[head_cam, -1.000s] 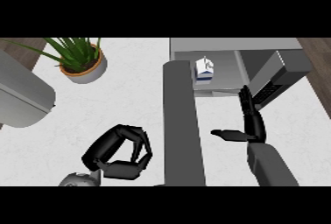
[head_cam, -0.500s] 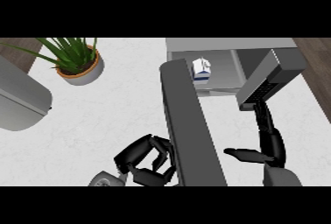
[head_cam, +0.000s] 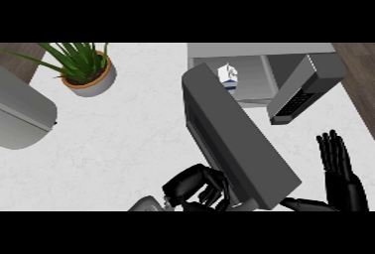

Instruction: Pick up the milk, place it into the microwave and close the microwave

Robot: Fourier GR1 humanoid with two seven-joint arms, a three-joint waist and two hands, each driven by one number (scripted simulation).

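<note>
The milk [head_cam: 229,78] stands inside the microwave [head_cam: 293,54] at the counter's [head_cam: 132,134] far edge, so placing looks done. Its door [head_cam: 234,144] is wide open. The left hand [head_cam: 194,186] curls empty against it; the right hand [head_cam: 341,171] is spread flat.

Clearance around the microwave mouth, head view.
The dark grey microwave door [head_cam: 238,149] stands swung out across the middle of the white speckled counter [head_cam: 132,134], splitting it into a left and a right lane. Left lane: wide bare counter, bounded by the potted green plant in a light grey pot [head_cam: 86,69] with an orange rim and the grey rounded appliance [head_cam: 21,116] at the left edge. Right lane: narrow, between the door and the grey microwave body with its black keypad [head_cam: 296,96]; the black right hand [head_cam: 341,176] stands in it.
</note>
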